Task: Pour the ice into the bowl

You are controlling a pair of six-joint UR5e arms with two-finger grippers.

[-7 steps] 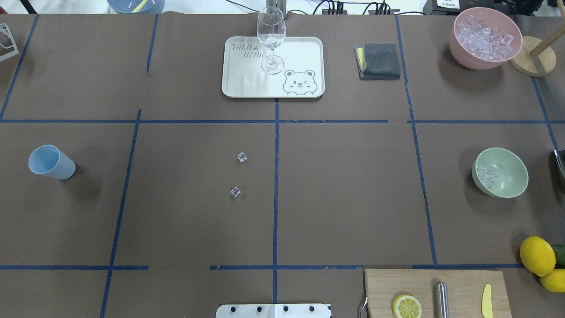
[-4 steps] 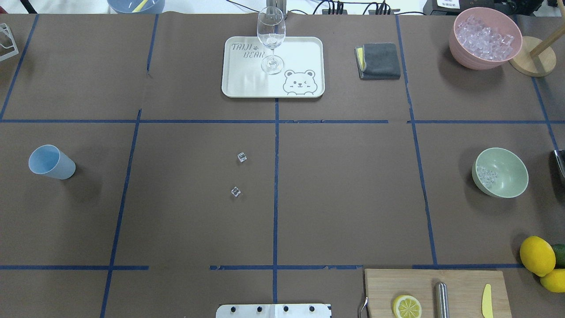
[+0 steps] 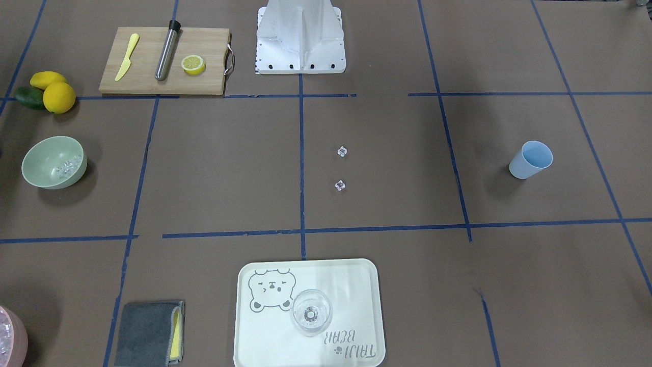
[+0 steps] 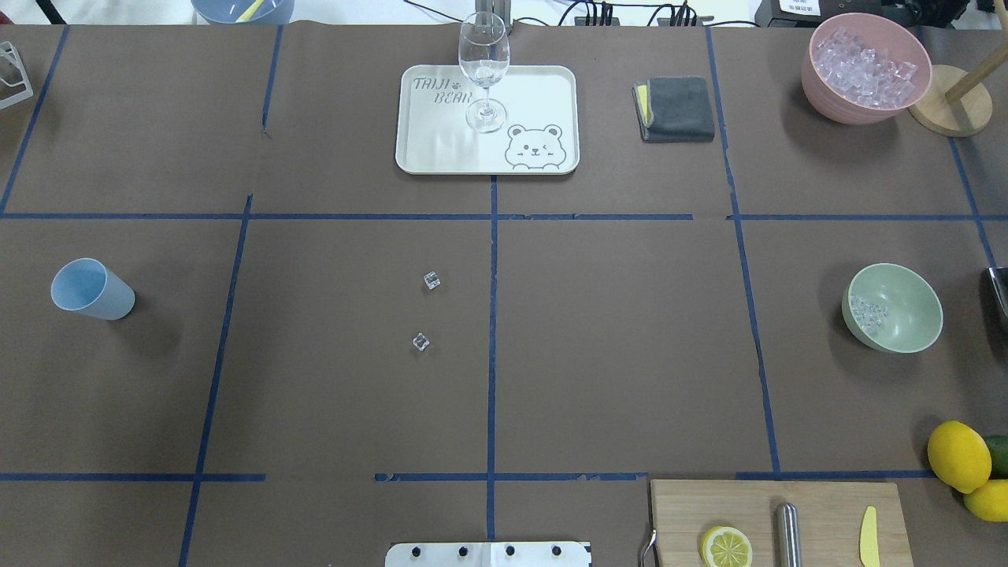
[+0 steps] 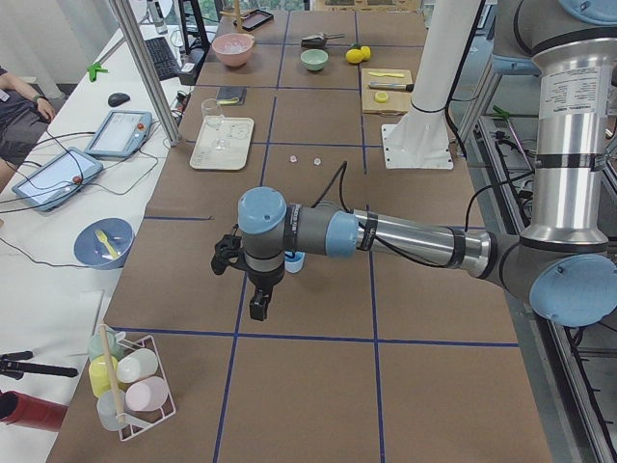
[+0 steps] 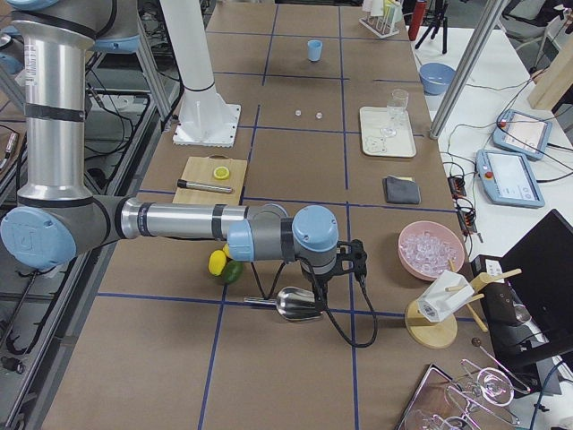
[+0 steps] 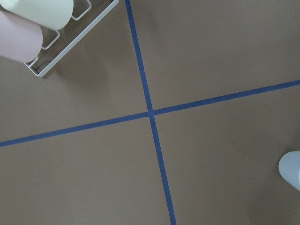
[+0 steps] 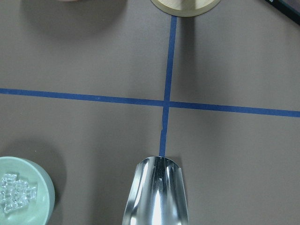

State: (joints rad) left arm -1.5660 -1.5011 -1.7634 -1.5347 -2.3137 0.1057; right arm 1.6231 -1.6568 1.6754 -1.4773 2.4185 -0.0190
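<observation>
The sage-green bowl (image 4: 906,315) stands at the table's right side and holds a small heap of ice (image 4: 866,313) on its left inside; both show in the right wrist view, bowl (image 8: 40,197) and ice (image 8: 14,193). Two loose ice cubes (image 4: 431,279) (image 4: 420,341) lie mid-table. A blue cup (image 4: 93,289) stands upright at the left. My left gripper (image 5: 253,289) hangs beside the cup; I cannot tell if it is open. My right gripper (image 6: 322,273) is just above a metal scoop (image 8: 157,192); I cannot tell if it is open or closed, but it does not hold the scoop.
A pink bowl full of ice (image 4: 865,67) and a wooden stand (image 4: 949,110) sit back right. A tray (image 4: 441,146) bears a wine glass (image 4: 483,71). There is also a grey cloth (image 4: 677,109), a cutting board (image 4: 819,504), lemons (image 4: 958,455) and a cup rack (image 5: 130,381).
</observation>
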